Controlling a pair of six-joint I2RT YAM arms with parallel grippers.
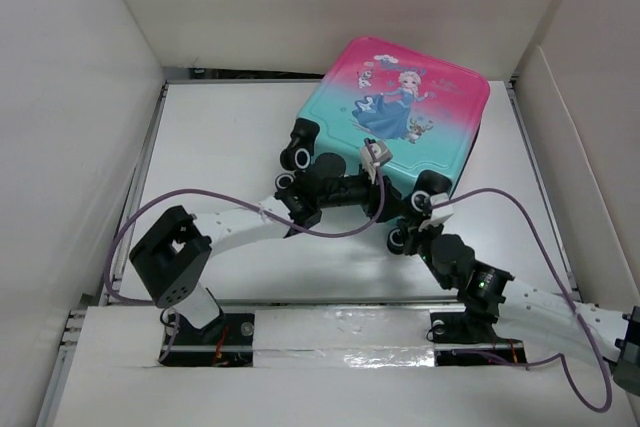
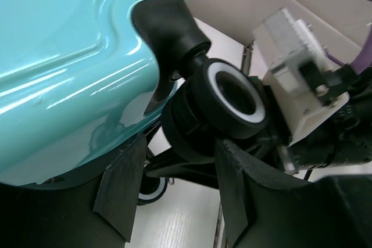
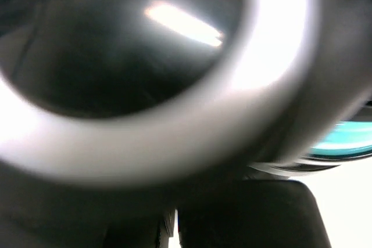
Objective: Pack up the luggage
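1. Currently the luggage (image 1: 405, 97) lies flat and zipped shut at 1 o'clock on the table (image 1: 220, 147), print side up. Interior is hidden.
2. Only the top view shows the whole case. Its wheels (image 1: 298, 159) point toward 7 o'clock.
3. Left wrist view only: the left gripper (image 2: 180, 146) has its fingers spread and clamps nothing. A corner wheel (image 2: 232, 94) sits just past the tips, with teal shell at 10 o'clock.
4. Right wrist view only: the right gripper (image 3: 174, 222) has its fingers pressed together. A blurred wheel rim (image 3: 116, 143) fills the frame.
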